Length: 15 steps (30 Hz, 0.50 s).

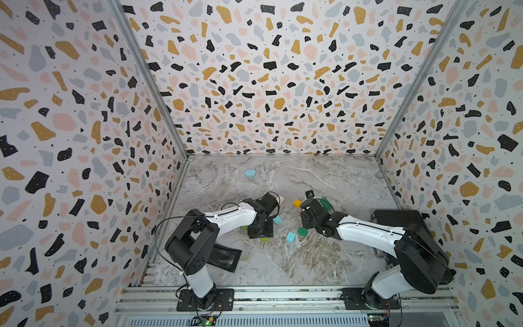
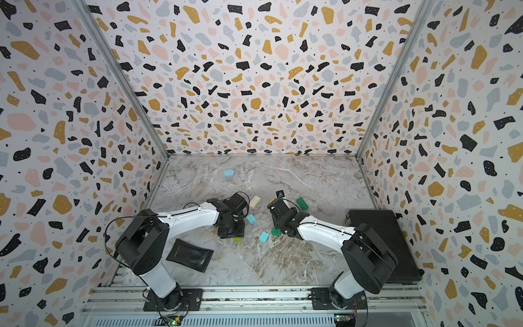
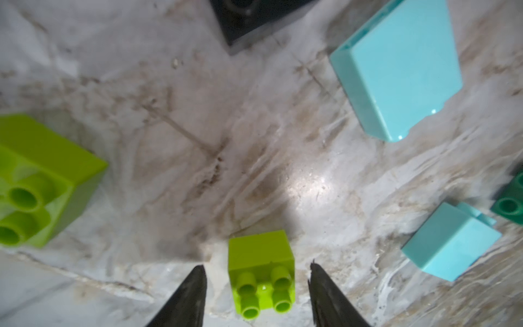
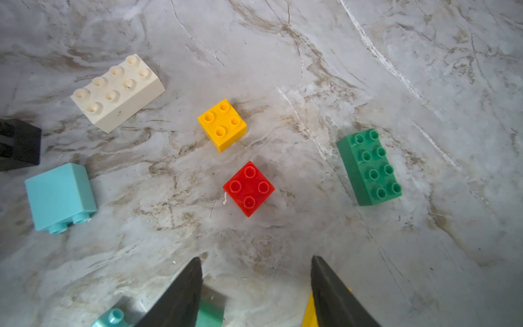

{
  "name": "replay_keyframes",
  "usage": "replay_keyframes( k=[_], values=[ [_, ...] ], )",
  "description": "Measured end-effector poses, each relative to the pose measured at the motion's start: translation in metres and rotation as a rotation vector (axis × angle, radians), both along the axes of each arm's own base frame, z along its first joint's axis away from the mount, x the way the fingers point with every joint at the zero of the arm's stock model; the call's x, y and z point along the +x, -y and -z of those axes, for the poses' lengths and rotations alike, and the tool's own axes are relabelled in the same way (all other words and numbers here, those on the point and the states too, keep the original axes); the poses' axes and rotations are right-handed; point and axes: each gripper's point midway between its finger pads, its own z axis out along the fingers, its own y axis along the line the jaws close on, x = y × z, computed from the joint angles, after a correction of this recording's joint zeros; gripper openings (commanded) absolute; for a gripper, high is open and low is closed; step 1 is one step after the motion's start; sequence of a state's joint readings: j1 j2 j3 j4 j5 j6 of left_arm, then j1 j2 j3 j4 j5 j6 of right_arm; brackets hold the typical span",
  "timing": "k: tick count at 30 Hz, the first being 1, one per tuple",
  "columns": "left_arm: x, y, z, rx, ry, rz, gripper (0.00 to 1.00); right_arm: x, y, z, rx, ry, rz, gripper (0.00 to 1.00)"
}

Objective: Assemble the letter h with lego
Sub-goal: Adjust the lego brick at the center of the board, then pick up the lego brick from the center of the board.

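My left gripper (image 3: 257,265) is open over the marble table. A small lime lego brick (image 3: 260,254) stands studs up between the fingers, with a gap on each side. Another lime brick (image 3: 42,175), two light blue bricks (image 3: 396,70) (image 3: 450,243) and a black one (image 3: 249,19) lie around it. My right gripper (image 4: 256,257) is open and holds nothing. Ahead of it sit a red brick (image 4: 249,188), a yellow brick (image 4: 222,124), a long white brick (image 4: 117,92) and a long dark green brick (image 4: 369,167). In a top view both grippers (image 1: 260,229) (image 1: 306,222) hang mid-table.
A smooth pale-blue oval lump (image 1: 250,172) lies toward the back wall. A black flat pouch (image 1: 223,256) lies by the left arm, and a black case (image 1: 396,220) sits at the right wall. Patterned walls enclose the table on three sides.
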<state>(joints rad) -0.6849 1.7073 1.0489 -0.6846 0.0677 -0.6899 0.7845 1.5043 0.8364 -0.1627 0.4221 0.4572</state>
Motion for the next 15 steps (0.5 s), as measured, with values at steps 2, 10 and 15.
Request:
replay_keyframes(
  k=[2,10,15],
  values=[
    [0.001,-0.001,-0.006,0.008,0.005,0.004,0.74,0.001,0.002,0.0,0.0,0.003,0.01,0.65],
    [0.057,0.052,-0.089,-0.136,0.182,0.061,0.97,0.002,0.05,-0.019,0.045,0.082,0.19,0.64],
    [0.1,0.103,-0.116,-0.231,0.277,0.178,0.97,0.0,0.087,-0.024,0.105,0.125,0.317,0.63]
  ],
)
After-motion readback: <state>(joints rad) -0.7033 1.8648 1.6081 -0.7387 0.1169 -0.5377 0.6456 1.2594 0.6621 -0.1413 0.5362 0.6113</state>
